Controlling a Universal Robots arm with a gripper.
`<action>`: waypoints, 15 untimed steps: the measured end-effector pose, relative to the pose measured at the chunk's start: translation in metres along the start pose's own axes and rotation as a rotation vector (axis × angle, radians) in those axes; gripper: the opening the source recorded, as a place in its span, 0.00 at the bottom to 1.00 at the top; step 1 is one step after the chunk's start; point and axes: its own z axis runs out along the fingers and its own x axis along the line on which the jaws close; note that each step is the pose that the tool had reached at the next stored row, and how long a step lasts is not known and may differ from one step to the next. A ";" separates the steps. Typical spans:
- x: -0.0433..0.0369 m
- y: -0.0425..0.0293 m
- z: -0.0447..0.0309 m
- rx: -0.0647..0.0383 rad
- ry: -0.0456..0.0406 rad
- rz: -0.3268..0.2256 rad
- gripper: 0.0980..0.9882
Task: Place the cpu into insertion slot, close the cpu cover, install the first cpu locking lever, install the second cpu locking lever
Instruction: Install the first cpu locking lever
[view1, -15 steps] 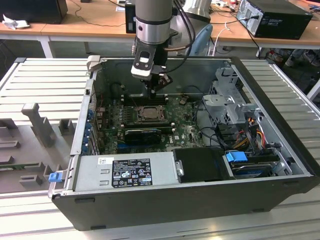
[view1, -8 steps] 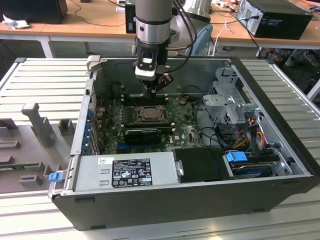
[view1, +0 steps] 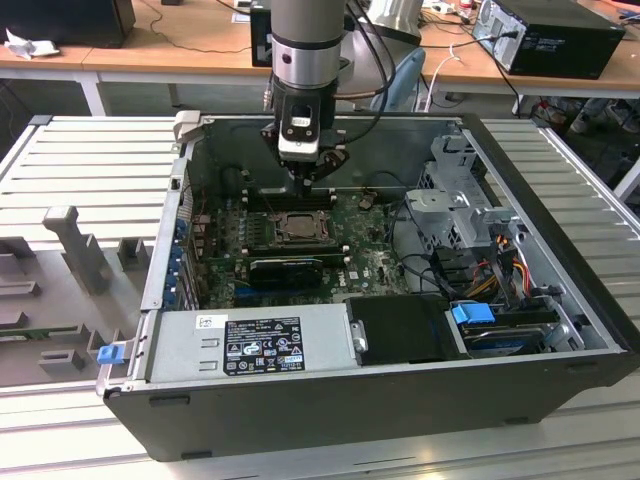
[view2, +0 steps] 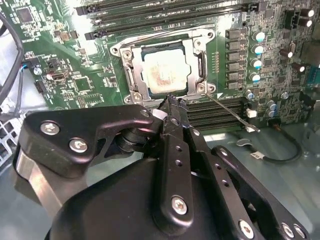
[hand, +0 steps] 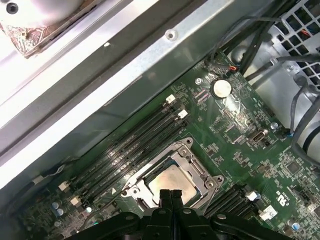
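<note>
The cpu (view2: 165, 72), a square chip with a silver-beige top, sits in the insertion slot (view1: 297, 228) on the green board. The silver cpu cover (view2: 134, 75) lies flat around it, its window showing the chip. A thin metal lever rod (view2: 230, 111) sticks out slanting from one socket corner over the memory slots. My gripper (view1: 312, 180) hangs just above the socket's far edge, shut, with nothing between its fingers. In both wrist views the tips (view2: 172, 101) (hand: 169, 192) meet beside the cpu (hand: 175, 181).
Long black memory slots (hand: 135, 145) run on both sides of the socket. A black card (view1: 285, 268) lies in front of it. The case's rear wall (hand: 150, 65), the power supply (view1: 250, 345), the drive cage (view1: 455, 200) and loose cables (view1: 420, 250) surround the board.
</note>
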 end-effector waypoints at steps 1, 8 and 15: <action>0.0000 0.0000 0.0000 0.000 0.0002 -0.007 0.01; 0.0000 0.0000 0.0000 0.000 0.0029 -0.089 0.01; 0.0000 0.0000 0.0000 0.000 0.0075 -0.230 0.01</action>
